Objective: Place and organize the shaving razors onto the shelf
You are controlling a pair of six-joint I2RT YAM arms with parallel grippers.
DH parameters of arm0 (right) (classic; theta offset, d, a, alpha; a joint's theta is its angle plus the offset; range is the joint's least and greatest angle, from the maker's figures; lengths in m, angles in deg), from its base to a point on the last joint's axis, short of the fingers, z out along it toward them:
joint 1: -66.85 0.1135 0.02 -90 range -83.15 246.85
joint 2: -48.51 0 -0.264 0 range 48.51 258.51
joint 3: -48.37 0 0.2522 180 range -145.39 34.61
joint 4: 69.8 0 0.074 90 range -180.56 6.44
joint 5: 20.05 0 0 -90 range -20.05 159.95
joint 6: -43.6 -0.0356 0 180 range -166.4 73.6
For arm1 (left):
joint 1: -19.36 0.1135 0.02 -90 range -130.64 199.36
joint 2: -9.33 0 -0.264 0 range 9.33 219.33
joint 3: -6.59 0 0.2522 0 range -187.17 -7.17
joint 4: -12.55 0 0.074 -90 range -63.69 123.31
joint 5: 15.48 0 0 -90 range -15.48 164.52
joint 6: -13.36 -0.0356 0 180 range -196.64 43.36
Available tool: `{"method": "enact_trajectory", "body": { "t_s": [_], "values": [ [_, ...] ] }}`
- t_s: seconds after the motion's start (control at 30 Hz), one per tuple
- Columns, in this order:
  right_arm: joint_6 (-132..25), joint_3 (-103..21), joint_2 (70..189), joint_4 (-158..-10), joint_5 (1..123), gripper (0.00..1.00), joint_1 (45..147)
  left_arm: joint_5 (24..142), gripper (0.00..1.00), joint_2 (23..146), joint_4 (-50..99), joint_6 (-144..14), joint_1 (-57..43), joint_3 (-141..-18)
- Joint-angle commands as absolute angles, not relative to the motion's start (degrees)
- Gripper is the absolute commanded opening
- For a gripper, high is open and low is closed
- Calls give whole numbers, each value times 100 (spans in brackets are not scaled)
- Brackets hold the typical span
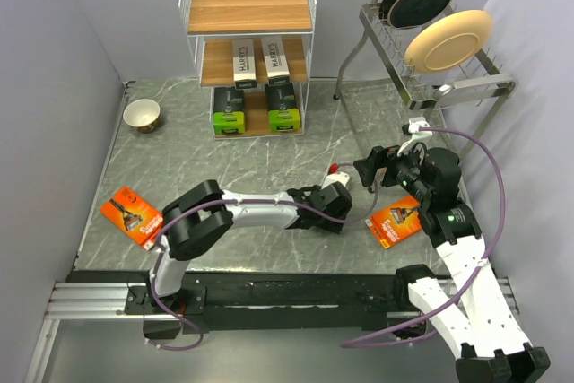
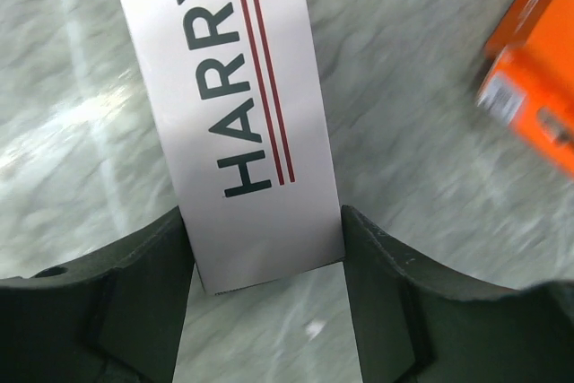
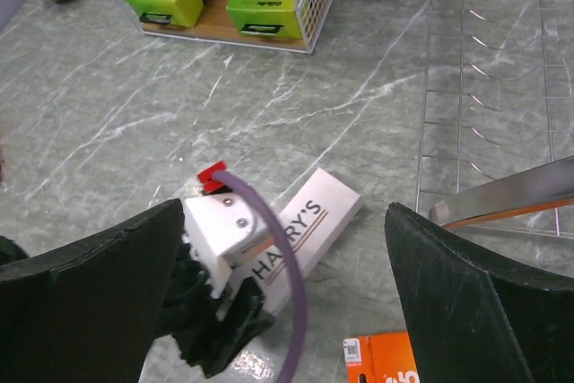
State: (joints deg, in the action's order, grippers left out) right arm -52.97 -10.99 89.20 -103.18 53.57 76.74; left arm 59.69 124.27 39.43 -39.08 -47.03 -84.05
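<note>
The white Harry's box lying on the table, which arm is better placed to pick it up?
Left. The left gripper straddles the end of the Harry's box, a finger on each side; the right gripper hangs open, apart from it.

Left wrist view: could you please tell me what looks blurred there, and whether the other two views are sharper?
Left wrist: Harry's box lettering crisp, orange pack smeared; right wrist: own fingers soft, box readable; top external: sharp throughout.
</note>
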Motion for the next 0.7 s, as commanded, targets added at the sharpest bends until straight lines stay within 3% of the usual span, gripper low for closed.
{"method": "enact_trajectory", "body": {
  "t_s": [0.0, 0.33, 0.53, 0.67],
  "values": [
    [-5273, -1223, 8938, -10105, 5298, 100, 7626, 5967, 54, 11464, 4133, -4490, -4656, -7890],
    [-5281, -1434, 9395, -9973, 5193, 100, 7617, 5527, 50, 8732, 4272, -6028, -3954, -6650],
    [-5255, -1627, 9676, -10026, 5193, 100, 7626, 5386, 51, 8176, 4915, -6258, -3067, -6904],
    [-5132, -1786, 10027, -10035, 5219, 100, 7626, 5816, 45, 8088, 5065, -6389, -2486, -7106]
  ]
}}
